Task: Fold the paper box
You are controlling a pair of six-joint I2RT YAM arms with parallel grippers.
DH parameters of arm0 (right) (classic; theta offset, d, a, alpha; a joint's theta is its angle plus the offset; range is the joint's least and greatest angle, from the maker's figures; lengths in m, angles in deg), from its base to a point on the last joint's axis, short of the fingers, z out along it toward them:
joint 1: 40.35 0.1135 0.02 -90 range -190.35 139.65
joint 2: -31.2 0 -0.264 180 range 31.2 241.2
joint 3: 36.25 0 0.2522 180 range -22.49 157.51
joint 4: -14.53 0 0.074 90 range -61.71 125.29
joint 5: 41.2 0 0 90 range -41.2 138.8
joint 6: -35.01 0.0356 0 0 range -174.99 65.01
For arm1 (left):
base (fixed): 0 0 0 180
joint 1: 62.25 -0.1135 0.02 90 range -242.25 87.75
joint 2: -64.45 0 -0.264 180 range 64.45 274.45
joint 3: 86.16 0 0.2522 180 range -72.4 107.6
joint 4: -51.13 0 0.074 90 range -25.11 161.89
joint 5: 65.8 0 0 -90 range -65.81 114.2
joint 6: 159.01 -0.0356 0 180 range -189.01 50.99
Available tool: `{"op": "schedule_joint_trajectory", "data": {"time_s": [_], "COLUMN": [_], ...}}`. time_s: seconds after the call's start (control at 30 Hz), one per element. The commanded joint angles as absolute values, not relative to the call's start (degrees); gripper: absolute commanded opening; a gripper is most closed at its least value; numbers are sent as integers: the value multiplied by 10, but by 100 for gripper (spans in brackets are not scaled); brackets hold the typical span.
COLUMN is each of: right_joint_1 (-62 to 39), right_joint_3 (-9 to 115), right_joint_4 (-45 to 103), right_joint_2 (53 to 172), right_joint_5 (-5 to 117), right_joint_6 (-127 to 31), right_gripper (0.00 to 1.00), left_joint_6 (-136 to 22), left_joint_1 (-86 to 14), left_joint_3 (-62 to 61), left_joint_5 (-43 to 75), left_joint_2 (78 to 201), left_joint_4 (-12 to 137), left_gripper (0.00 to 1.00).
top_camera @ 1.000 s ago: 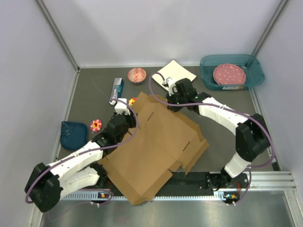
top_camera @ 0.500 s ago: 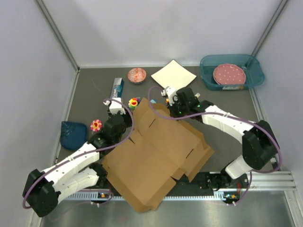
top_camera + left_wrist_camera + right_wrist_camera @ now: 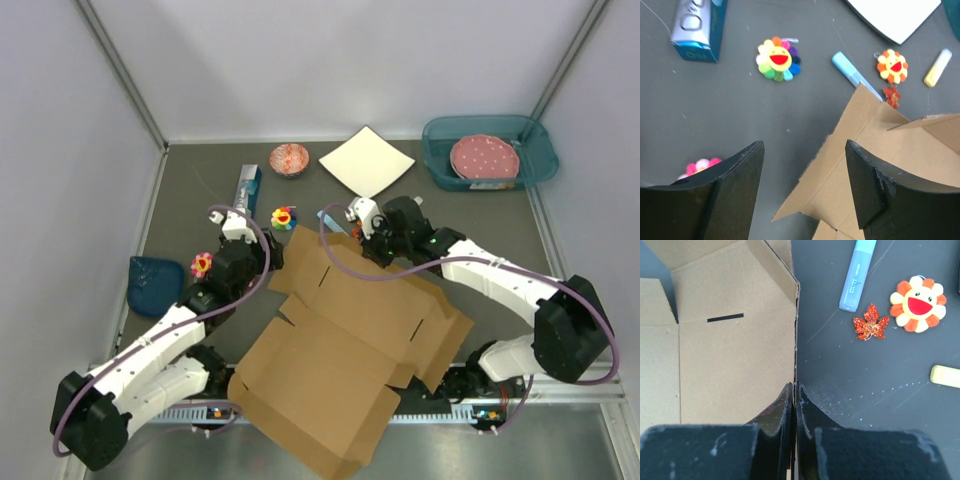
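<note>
The paper box is lying opened out and nearly flat across the middle and near part of the surface, its near corner reaching over the rail by the arm bases. Folding looks to be barely beginning: creases and slits are showing, but no wall is locking up and no lid is closing, so almost everything is waiting to be done. The right fingers are pressing together on a thin raised edge at the box's far side. The left fingers are standing apart near the far-left corner; whether one is touching it cannot be told. From above, the wrists are hiding both sets of fingers.
</note>
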State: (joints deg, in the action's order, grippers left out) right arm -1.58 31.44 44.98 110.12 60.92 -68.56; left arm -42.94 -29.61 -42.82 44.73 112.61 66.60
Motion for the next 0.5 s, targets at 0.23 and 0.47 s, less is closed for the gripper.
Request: {"op": "schedule_joint_trajectory", "data": {"time_s": [0.23,0.47], "right_joint_1": [39,53], "right_joint_3": [288,289], "right_joint_4": [423,425], "right_joint_2": [1042,1038], "right_joint_5": [499,466], "right_joint_6": [-696,-687], "right_gripper": [0,0], "left_joint_6": [-398,-356], "left_joint_1": [-285,-281], "left_joint_3": [-440,-495], "left_joint_5": [270,206], "left_joint_2": [1109,1015], "left_joint_4": [714,773], "left_gripper": [52,49]}}
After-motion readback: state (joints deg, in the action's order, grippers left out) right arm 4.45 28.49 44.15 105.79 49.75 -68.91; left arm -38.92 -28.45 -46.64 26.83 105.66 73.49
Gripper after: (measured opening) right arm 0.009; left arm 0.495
